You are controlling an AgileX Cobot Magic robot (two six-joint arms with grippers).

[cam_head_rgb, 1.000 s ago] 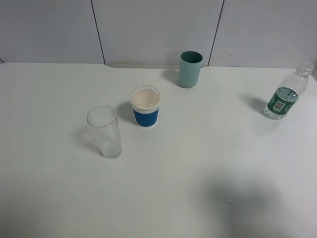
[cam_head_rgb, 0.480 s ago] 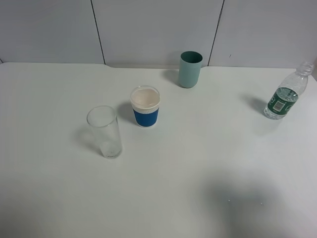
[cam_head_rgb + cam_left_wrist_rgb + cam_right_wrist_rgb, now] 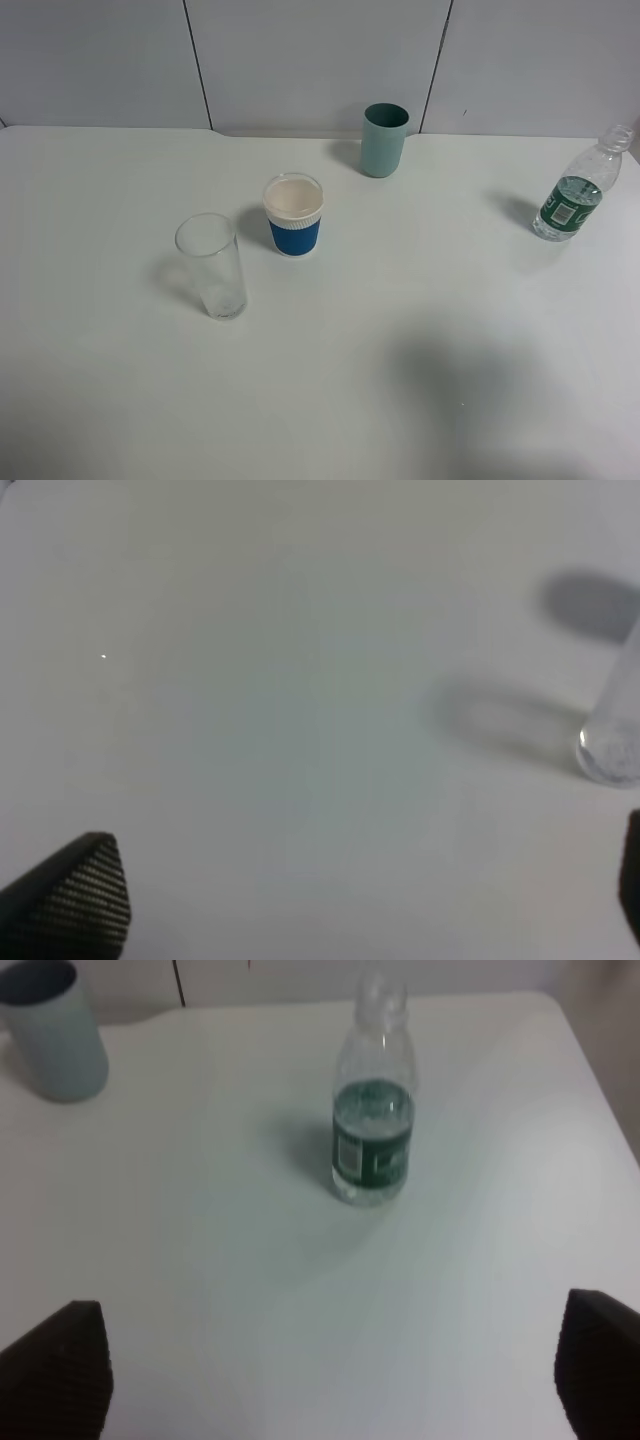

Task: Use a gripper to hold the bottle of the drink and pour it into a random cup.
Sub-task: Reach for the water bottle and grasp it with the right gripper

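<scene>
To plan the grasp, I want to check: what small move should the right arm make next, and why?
Probably advance the right gripper straight toward the bottle: its jaws stand wide open, and the bottle stands upright ahead, roughly centred, not yet touched.

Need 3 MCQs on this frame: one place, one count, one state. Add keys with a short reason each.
1. Where on the table is the bottle?
A. far right
B. centre
C. far left

2. How many cups and glasses stand there?
A. two
B. three
C. four

3. The right tool is:
A. shut on the bottle
B. open, empty
C. shut, empty

Answers:
1 A: it stands near the right edge in the high view.
2 B: teal cup, blue-sleeved paper cup, clear glass.
3 B: its fingers sit wide apart, with the bottle standing free ahead.
</scene>
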